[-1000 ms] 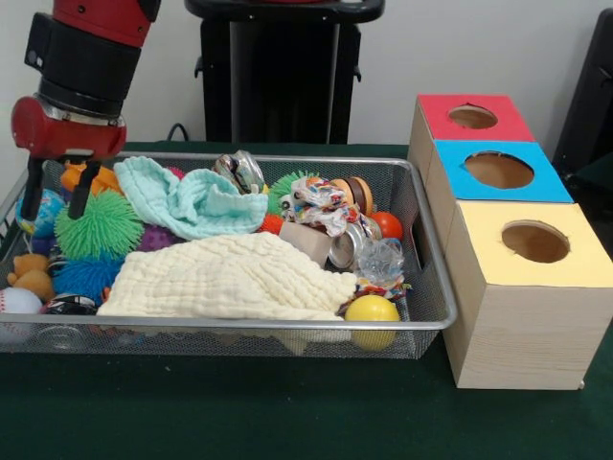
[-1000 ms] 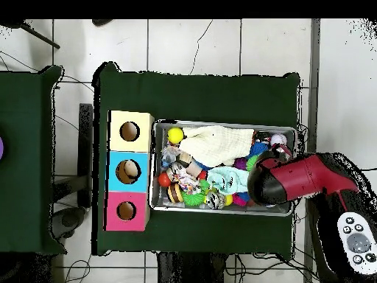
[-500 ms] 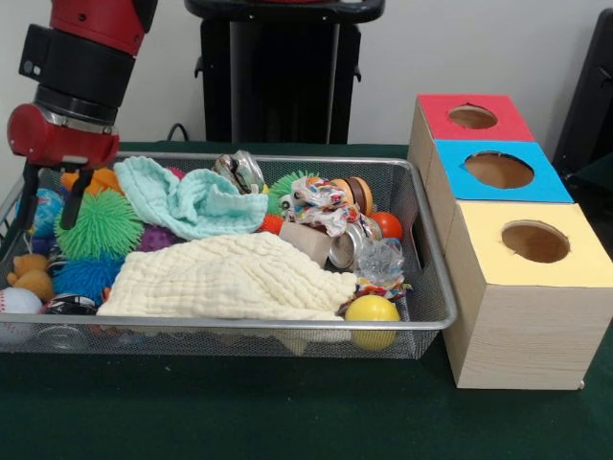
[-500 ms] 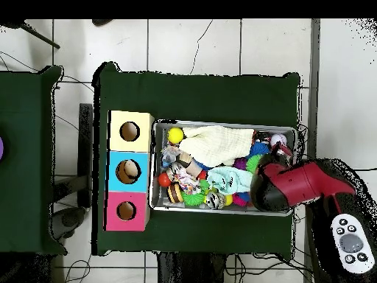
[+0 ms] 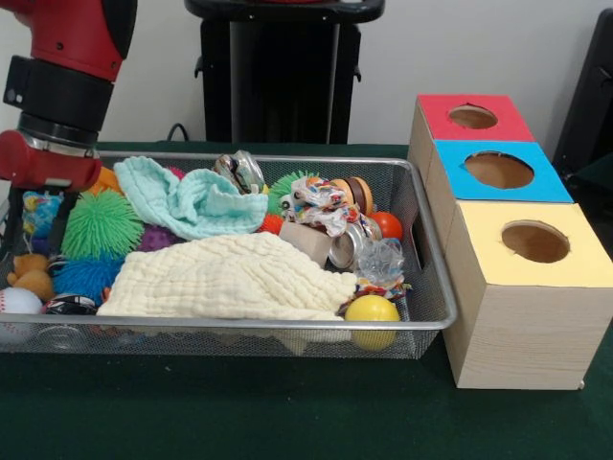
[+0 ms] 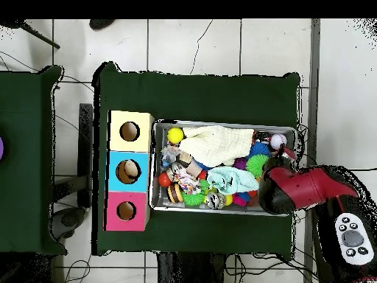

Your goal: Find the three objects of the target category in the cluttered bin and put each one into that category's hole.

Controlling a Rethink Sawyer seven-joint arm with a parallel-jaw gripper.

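The green-covered table (image 5: 287, 422) carries everything. The red arm (image 5: 62, 96) comes down over the left end of the front view. Three wooden boxes stand in a row touching the bin's right side, each with a round hole on top: yellow (image 5: 575, 259) nearest, blue (image 5: 551, 182) in the middle, red (image 5: 512, 120) farthest. The bin (image 5: 239, 326) is a wire-mesh tray with its long axis running left to right, so every hole lies at the opposite end from the gripper (image 5: 36, 225). Nothing shows which category is wanted, so I cannot name the target. Whatever it is, it sits in this heap, and carrying it to a hole looks like a sweep along the bin's full length. The gripper's dark fingers are spread apart and hang just inside the bin's left end. They straddle a small pale-blue toy (image 5: 40, 206), and I cannot tell whether they touch it. A limp, crinkled cream cloth (image 5: 230, 278) covers the middle and probably hides things. A soft teal cloth (image 5: 192, 201) is bunched behind it. A rubbery green spiky ball (image 5: 96, 225) sits just beside the gripper, with a blue spiky ball (image 5: 81, 273) in front of it. Farther right are a crushed metal can (image 5: 350, 247) and a smooth yellow ball (image 5: 372, 309). At the near left corner are a baseball (image 5: 17, 302) and a plush teddy (image 5: 29, 273).
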